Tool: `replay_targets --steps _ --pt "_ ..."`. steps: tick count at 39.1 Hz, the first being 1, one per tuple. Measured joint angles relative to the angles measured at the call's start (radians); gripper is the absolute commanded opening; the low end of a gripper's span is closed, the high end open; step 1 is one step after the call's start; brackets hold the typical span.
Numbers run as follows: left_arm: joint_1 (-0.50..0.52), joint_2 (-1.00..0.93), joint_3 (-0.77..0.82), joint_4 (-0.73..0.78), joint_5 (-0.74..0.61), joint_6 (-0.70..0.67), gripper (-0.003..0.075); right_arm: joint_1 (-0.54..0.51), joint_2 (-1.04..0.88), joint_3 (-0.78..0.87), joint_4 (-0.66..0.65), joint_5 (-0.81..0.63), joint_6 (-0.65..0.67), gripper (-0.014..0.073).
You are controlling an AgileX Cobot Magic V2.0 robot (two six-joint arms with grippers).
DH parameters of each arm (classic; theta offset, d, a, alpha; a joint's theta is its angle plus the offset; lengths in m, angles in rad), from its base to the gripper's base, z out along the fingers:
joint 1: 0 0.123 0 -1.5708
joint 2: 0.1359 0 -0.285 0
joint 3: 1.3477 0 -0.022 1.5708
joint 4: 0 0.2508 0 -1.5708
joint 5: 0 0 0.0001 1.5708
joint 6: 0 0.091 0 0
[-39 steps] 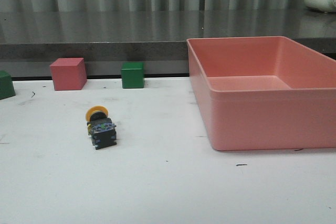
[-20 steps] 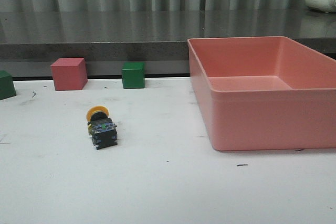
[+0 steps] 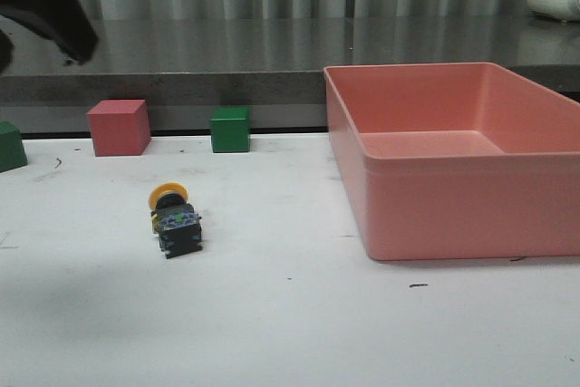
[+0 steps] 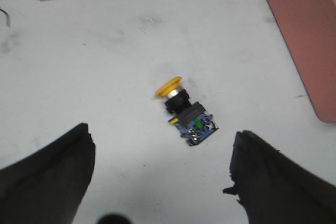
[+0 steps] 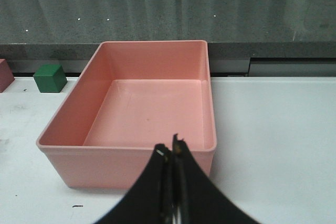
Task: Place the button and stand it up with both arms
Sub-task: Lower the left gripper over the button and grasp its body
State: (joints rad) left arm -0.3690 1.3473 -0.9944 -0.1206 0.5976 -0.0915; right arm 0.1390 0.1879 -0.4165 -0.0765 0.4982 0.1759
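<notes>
**Button lies on its side as left arm enters above the table**

Front view: the button [image 3: 174, 220] lies tipped over on the white table [image 3: 290, 324], its yellow cap toward 12 o'clock and its black body toward 6 o'clock. A pink cube [image 3: 119, 127] and a green cube [image 3: 229, 129] sit along the table's far edge, at roughly 11 and 1 o'clock from the button; a second green block [image 3: 11, 146] is cut off by the frame at 10 o'clock. The pink bin [image 3: 453, 156] stands well apart at 3 o'clock. A dark, blurred part of the left arm [image 3: 45, 2] shows in the upper corner.

Left wrist view: the left gripper [image 4: 160, 174] is spread wide, holding nothing, its fingers [image 4: 50, 174] above the table on either side of the button, which they do not touch.

Right wrist view: the right gripper [image 5: 170, 156] has its fingertips pressed together, empty, in front of the pink bin's near wall, with the green cube at 10 o'clock.
</notes>
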Motion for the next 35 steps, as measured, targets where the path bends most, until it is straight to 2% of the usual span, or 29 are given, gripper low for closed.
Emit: replay_targets --steps 18,27,35 --pt "-0.005 0.464 -0.38 -0.075 0.339 -0.169 0.0511 0.0 0.0 0.0 0.0 0.0 -0.001 -0.007" --pt "-0.005 0.651 -0.554 -0.081 0.406 -0.179 0.0511 0.0 0.0 0.0 0.0 0.0 -0.001 -0.007" --pt "0.004 0.739 -0.634 -0.088 0.45 -0.205 0.0511 0.0 0.0 0.0 0.0 0.0 -0.001 -0.007"
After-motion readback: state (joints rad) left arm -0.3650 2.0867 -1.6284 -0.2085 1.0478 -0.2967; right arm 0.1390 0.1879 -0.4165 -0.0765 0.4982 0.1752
